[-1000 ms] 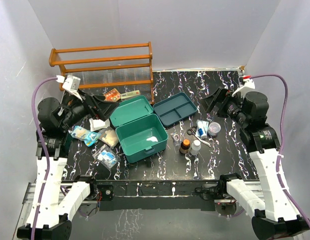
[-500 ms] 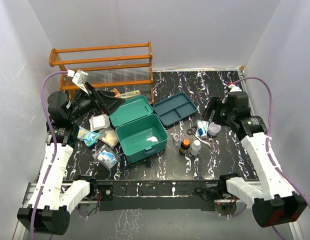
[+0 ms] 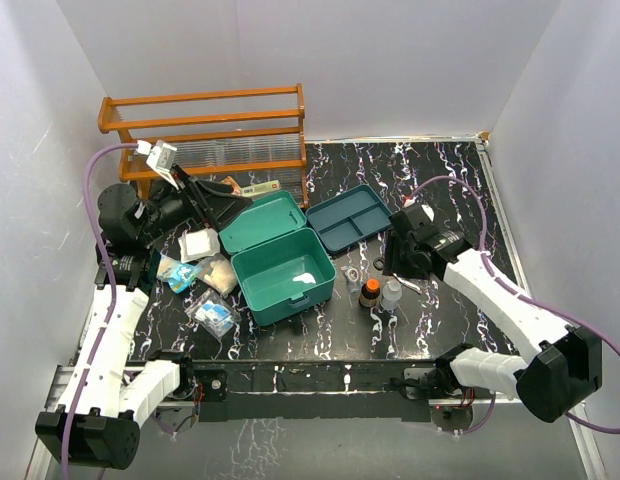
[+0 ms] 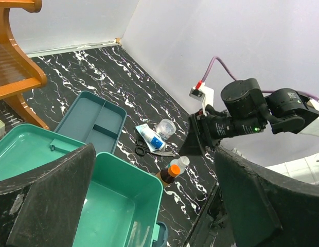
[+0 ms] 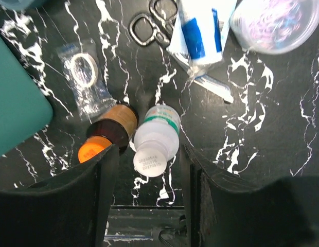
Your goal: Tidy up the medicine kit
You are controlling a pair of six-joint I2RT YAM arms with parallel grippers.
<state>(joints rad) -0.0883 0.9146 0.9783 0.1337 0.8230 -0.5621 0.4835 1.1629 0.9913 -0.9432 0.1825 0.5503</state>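
Medicine kit (image 3: 272, 268) open; packets (image 3: 212, 316) left, bottles (image 3: 370, 293) right, tray (image 3: 365, 214) behind.

right gripper (image 5: 149, 159): plastic bottle (image 5: 155, 141) is standing under the gap between its fingers, glass bottle (image 5: 110, 131) just beside on the left | small bag (image 5: 85, 77) is lying ahead-left | scissors (image 5: 149, 23), tube (image 5: 200, 31), round jar (image 5: 275, 23) are lying ahead, left to right | medicine kit (image 5: 15, 103) is sitting far left | left gripper (image 4: 154, 150): medicine kit is sitting below it, tray (image 4: 90, 121) is lying beyond
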